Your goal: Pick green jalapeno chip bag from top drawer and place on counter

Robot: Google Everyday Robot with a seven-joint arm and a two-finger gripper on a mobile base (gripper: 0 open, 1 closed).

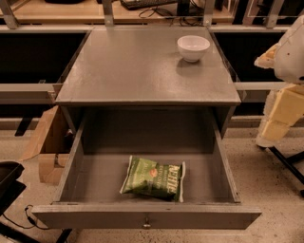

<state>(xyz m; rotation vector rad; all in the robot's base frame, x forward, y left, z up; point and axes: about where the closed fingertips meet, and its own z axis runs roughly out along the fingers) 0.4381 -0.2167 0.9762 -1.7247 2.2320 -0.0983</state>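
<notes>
The green jalapeno chip bag (153,178) lies flat near the front middle of the open top drawer (147,216), with its white "Kettle" lettering facing up. The drawer is pulled out towards me, its small knob at the centre of the front panel. The grey counter (133,66) spans the cabinet top above it. My gripper (279,118) hangs at the right edge of the camera view, beside the cabinet and well apart from the bag, with the pale arm above it. It holds nothing that I can see.
A white bowl (193,47) stands at the counter's back right. A torn cardboard box (47,142) sits on the floor left of the cabinet. A black object (9,182) with a cable is at the lower left. A light wooden desk (71,12) runs behind.
</notes>
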